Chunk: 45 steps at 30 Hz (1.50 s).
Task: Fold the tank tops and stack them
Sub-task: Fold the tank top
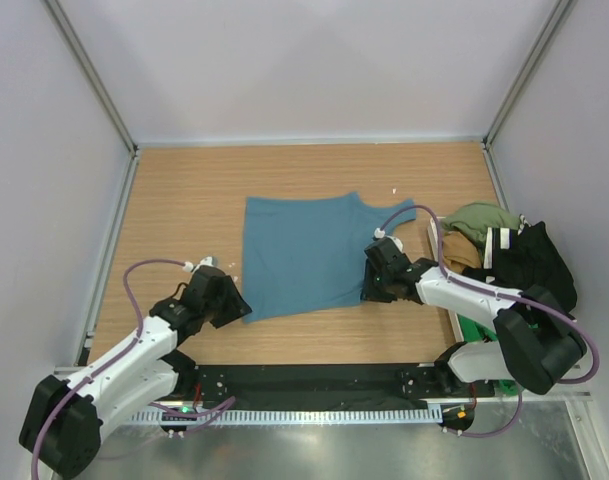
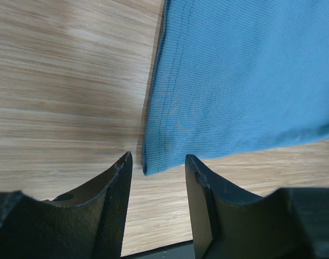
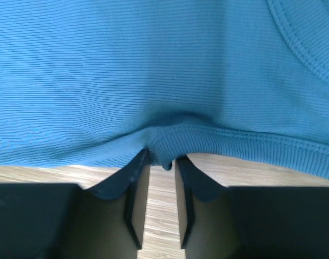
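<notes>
— Tabletop (image 1: 184, 190) of pale wood, walls on three sides. What's the biggest thing on it?
— One teal tank top (image 1: 304, 250), spread flat near the middle, with its shoulder straps pointing right and its stitched hem on the left.
— And the others?
— They're in a heap of tank tops (image 1: 494, 250) at the table's right edge, close to the teal one's far strap. I can see olive, tan and black cloth in it.
— Is either arm holding anything?
— Not yet, the right gripper (image 1: 371, 288) is still open around the teal top's near right edge. Its wrist view shows the ribbed band bunched between fingers (image 3: 133, 178) that are still a little apart.
— And the left?
— The left gripper (image 1: 234, 305) holds nothing. Its jaws are spread low over the wood, and the top's near left corner lies just ahead of the gap.
</notes>
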Available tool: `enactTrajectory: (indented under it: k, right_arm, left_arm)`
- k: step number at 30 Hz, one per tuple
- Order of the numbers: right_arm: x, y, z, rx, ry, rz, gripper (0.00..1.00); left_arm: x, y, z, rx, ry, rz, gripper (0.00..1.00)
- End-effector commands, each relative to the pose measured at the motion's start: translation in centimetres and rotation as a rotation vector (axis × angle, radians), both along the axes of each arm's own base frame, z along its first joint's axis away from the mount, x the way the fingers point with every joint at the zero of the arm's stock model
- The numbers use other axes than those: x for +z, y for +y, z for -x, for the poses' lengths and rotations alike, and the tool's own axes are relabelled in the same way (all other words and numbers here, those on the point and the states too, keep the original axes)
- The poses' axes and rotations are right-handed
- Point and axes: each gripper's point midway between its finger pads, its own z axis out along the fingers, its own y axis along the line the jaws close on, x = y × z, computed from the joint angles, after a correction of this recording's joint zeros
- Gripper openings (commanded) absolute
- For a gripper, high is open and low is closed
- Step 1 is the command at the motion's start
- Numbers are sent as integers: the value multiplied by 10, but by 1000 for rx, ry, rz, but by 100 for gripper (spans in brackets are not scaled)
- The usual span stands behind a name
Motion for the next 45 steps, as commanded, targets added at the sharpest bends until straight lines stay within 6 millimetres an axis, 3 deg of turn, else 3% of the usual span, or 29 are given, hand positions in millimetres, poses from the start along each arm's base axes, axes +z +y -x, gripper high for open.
enactTrajectory:
  k: [1,4,6,9,13,18,20,23,24,25,30,35,40,45]
  right_arm:
    - [15,7,-16,10,-69,-11,32]
    - [17,7,-11,22,-72,-28,48]
    - [18,6,-8,30,-77,-36,47]
    - [14,4,-6,33,-71,-27,42]
    - [12,3,-4,36,-64,-24,15]
    - [10,2,0,38,-58,-31,6]
    - [11,3,1,40,-60,-39,4]
    - [9,4,7,41,-42,-55,1]
    - [5,2,12,43,-29,-56,1]
    - [4,3,15,44,-20,-63,1]
    - [-3,0,44,53,56,-92,1]
    - [1,-10,54,17,86,-62,1]
    - [17,-21,43,-17,46,7,2]
    - [27,-11,30,15,27,6,3]
  left_arm:
    - [6,-8,-5,-19,-33,31,45]
    - [6,-9,-4,-23,-30,31,42]
    - [4,-9,0,-30,-14,23,41]
    - [1,-8,4,-36,7,9,41]
    - [-2,-9,8,-47,29,-5,41]
    - [-9,-7,12,-44,49,-26,38]
    - [-11,-6,10,-38,46,-35,33]
    - [-10,-9,8,-44,39,-26,13]
    - [-9,-10,8,-52,37,-23,1]
    - [-7,-11,8,-56,34,-16,0]
    - [-1,-10,14,-65,33,-3,0]
    - [14,-18,17,-87,30,45,0]
    - [19,-17,12,-63,8,50,0]
    - [31,-23,1,-59,-20,62,0]
